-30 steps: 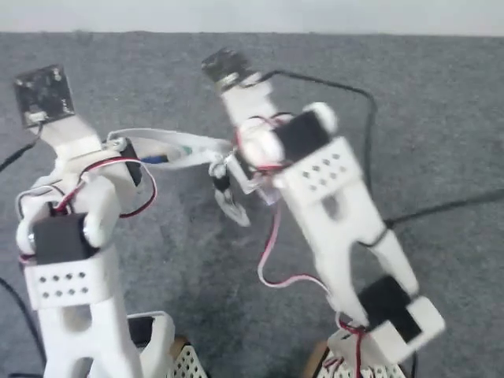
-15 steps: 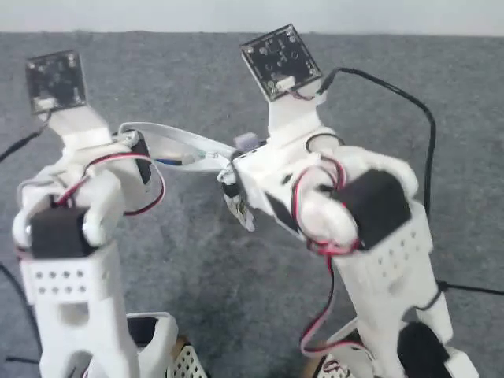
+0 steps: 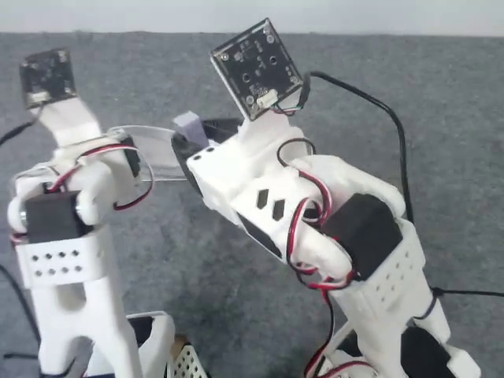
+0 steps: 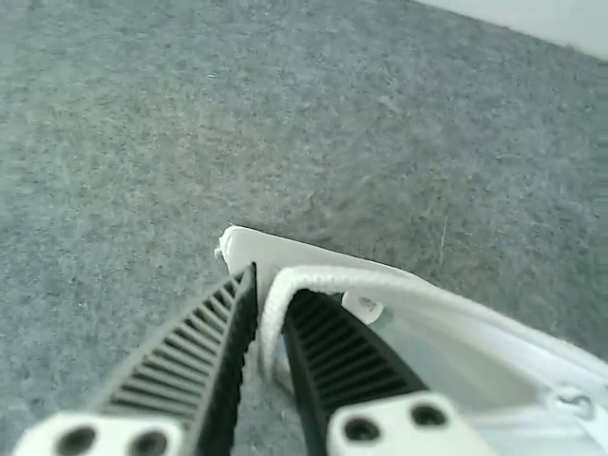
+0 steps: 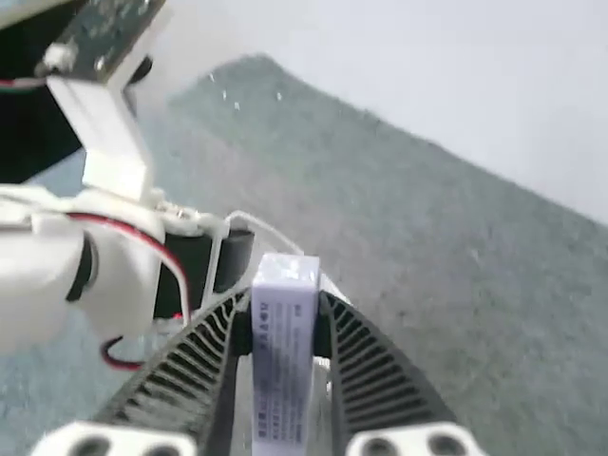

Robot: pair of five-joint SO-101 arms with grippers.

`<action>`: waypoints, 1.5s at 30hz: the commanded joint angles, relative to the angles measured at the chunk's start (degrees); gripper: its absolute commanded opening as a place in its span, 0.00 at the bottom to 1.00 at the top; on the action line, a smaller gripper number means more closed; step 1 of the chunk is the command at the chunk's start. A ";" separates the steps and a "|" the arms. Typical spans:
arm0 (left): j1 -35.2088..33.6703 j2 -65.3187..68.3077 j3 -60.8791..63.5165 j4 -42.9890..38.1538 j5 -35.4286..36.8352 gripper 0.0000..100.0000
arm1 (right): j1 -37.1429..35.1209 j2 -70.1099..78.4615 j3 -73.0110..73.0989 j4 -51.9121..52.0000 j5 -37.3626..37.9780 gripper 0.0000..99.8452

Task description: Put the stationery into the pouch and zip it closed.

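Our right gripper (image 5: 282,299) was clamped on a small white and lilac rectangular block (image 5: 282,347) of printed stationery, its jaws pressed to either side. Over the last second we had swung that arm up and across towards the left arm, so that in the high view the block (image 3: 187,123) sat just above the near end of the white soft pouch (image 4: 446,323), no longer off to its side. Our left gripper (image 4: 269,285) had hardly shifted and pinched the pouch's corded rim between its ribbed jaws, holding it up. We judged the block was about ready to go in, though we could not see how wide the mouth stood; zipping remained. The pouch and block were held above grey felt-like carpet (image 3: 441,110), with a black cable (image 3: 396,134) trailing across it and a pale plain wall (image 5: 456,85) behind.
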 commanded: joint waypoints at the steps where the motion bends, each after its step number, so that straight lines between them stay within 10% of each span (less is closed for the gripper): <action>1: -1.85 -0.53 -1.63 -0.26 -0.09 0.01 | -0.57 -3.12 4.57 -7.60 -0.35 0.01; 26: -1.67 -0.26 -1.19 -0.26 -0.44 0.01 | -1.54 -27.12 69.45 -78.99 6.24 0.01; 45: -2.02 -0.26 -1.19 -0.35 -0.44 0.01 | -6.02 -10.51 80.79 -112.31 17.49 0.01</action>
